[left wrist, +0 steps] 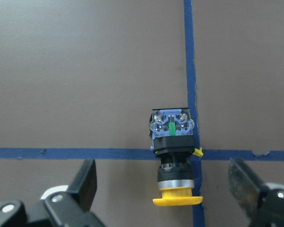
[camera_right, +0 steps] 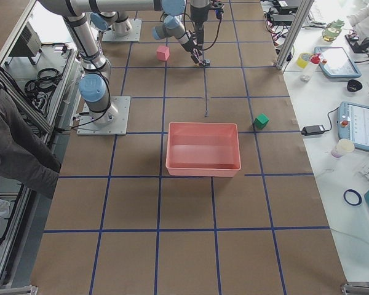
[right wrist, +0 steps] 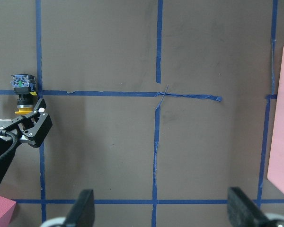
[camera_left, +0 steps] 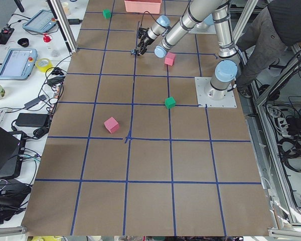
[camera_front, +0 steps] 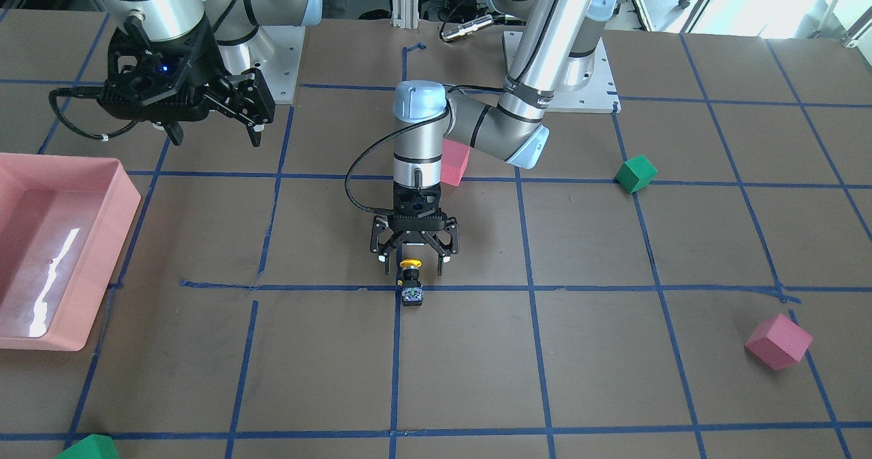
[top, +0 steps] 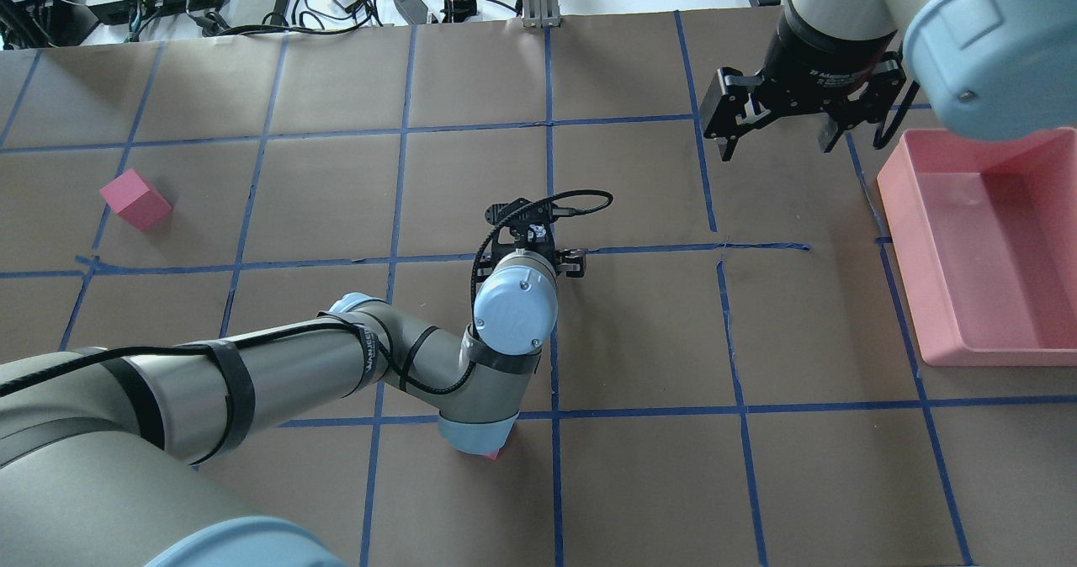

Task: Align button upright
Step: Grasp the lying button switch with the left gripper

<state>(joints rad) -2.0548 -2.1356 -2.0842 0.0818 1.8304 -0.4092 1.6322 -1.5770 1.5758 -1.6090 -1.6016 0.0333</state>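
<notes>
The button (camera_front: 411,282) lies on its side on a blue tape crossing, with its yellow cap toward the robot and its base away. In the left wrist view the button (left wrist: 173,151) shows its blue-and-silver base, black body and yellow cap. My left gripper (camera_front: 413,261) is open just above the table, with its fingers on either side of the cap and not touching it. Its fingertips (left wrist: 85,179) frame the cap in the left wrist view. My right gripper (camera_front: 215,132) is open and empty, held high near the pink tray. The button also shows in the right wrist view (right wrist: 22,92).
A pink tray (camera_front: 129,193) stands on the robot's right side. A pink cube (camera_front: 455,163) sits behind the left arm's wrist. A green cube (camera_front: 635,173), another pink cube (camera_front: 779,341) and a second green cube (camera_front: 88,447) lie further off.
</notes>
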